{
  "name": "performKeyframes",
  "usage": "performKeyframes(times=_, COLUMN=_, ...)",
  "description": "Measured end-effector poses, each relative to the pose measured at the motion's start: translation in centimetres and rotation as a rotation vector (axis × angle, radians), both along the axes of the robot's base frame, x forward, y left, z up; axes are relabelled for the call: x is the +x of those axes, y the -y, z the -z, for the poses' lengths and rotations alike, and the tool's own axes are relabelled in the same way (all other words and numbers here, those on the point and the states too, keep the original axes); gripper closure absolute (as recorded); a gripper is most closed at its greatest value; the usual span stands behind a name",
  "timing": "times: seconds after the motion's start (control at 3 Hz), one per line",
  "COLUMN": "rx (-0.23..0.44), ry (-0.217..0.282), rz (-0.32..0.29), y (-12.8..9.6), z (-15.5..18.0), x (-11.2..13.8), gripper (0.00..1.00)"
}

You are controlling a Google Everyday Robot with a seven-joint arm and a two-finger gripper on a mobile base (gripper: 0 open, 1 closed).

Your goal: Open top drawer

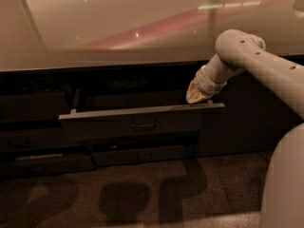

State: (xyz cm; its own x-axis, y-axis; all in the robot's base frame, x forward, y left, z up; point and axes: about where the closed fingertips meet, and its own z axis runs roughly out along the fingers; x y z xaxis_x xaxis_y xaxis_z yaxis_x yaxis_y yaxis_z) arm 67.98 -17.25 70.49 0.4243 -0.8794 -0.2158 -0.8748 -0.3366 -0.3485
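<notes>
The top drawer [109, 123] is a wide dark grey front with a small centre pull handle [144, 125]. It stands pulled out from the cabinet under the counter, its box interior showing as a dark gap behind the front. My gripper [195, 97] reaches down from the right on the white arm [247, 56]. Its yellowish tip sits at the drawer front's top edge near the right end, just inside the drawer.
A glossy countertop [118, 27] runs above the drawers. A shallower drawer front [137, 155] lies below the open one, and more dark fronts [33, 108] stand at left. A speckled floor [142, 194] lies in front. The robot's white body [285, 179] fills the lower right.
</notes>
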Motion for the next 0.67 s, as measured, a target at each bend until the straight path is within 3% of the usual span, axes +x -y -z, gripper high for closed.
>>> performKeyframes(times=0.67, rx=0.039, ry=-0.062, rz=0.019, y=1.21, z=3.29, x=0.60, gripper=1.00)
